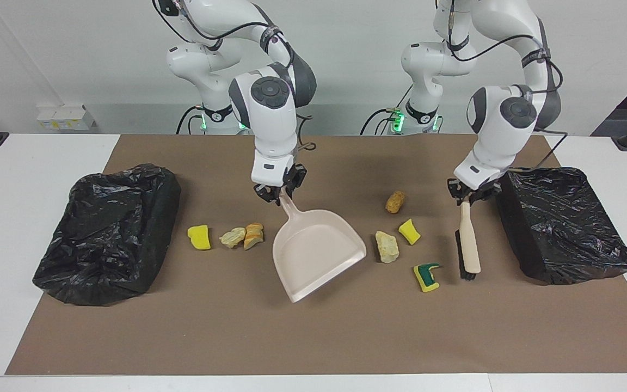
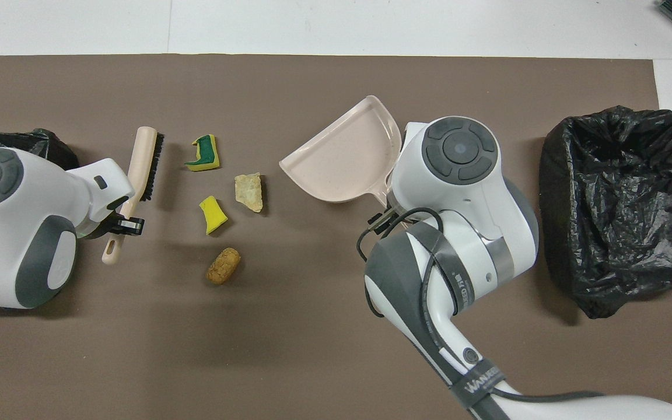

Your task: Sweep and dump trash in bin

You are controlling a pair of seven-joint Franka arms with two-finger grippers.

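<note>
So in the facing view the right gripper (image 1: 276, 194) is clamped shut on the handle of the beige plastic dustpan (image 1: 316, 253), which sits at an angle mid-mat, mouth turned toward the left arm's end of the table. The left gripper (image 1: 468, 195) has its jaws closed on the beige-handled brush with black bristles (image 1: 468, 249), right beside the black-bagged bin (image 1: 564, 223) at that end. Between brush and pan lies a cluster of trash: a tan-orange bread-like chunk (image 1: 395, 201), a yellow sponge piece (image 1: 410, 231), a pale crusty chunk (image 1: 387, 246) and a green-backed sponge scrap (image 1: 426, 276). Toward the right arm's end there's another yellow sponge (image 1: 199, 237) plus two bread bits touching each other (image 1: 243, 236), near the second black-bagged bin (image 1: 109, 231). All on the brown mat (image 1: 313, 337).

Overhead view: same story, brush (image 2: 140, 169) gripped at the handle, green scrap (image 2: 203, 161) just beside its bristles, yellow piece (image 2: 213, 214), pale chunk (image 2: 249, 192) and the orange chunk (image 2: 223, 266) closest to the robots. The right arm hides the other three scraps here, and the pan's (image 2: 345, 160) handle disappears under it
</note>
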